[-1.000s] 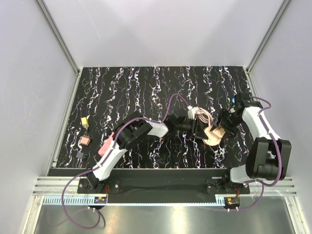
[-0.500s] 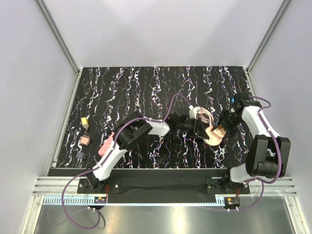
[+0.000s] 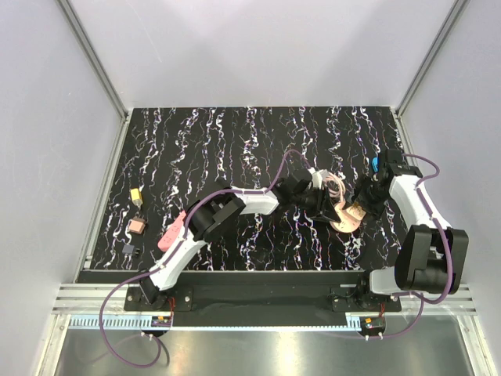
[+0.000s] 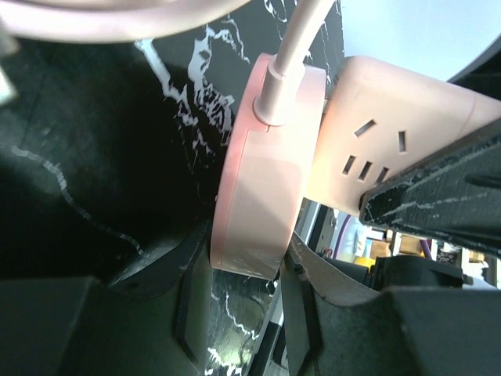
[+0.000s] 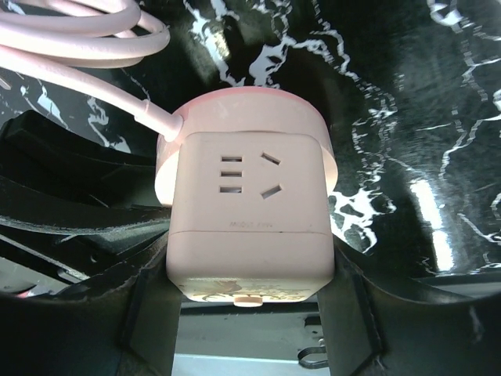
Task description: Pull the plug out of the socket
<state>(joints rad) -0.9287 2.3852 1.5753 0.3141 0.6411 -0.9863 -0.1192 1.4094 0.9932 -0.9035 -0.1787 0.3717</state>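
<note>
A pink cube socket (image 5: 249, 211) has a round pink plug (image 5: 243, 110) seated flat against its back, with a pink cord (image 5: 78, 47) coiled behind. My right gripper (image 5: 249, 294) is shut on the socket's two sides. My left gripper (image 4: 246, 270) is shut on the rim of the plug (image 4: 266, 180), right beside the socket (image 4: 391, 133). In the top view the two grippers meet at the right middle of the mat, the left gripper (image 3: 323, 205) just left of the plug and socket (image 3: 346, 214) and the right gripper (image 3: 360, 205) just right of them. The two still touch.
Three small items lie at the mat's left edge: a yellow one (image 3: 135, 196), a brown square (image 3: 136, 226) and a black one (image 3: 129, 249). The loose cord coil (image 3: 335, 186) lies just behind the grippers. Grey walls enclose the black marbled mat (image 3: 235, 141).
The left arm has stretched farther right, and both grippers have shifted slightly right and away with the plug and socket. Plug and socket stay together.
</note>
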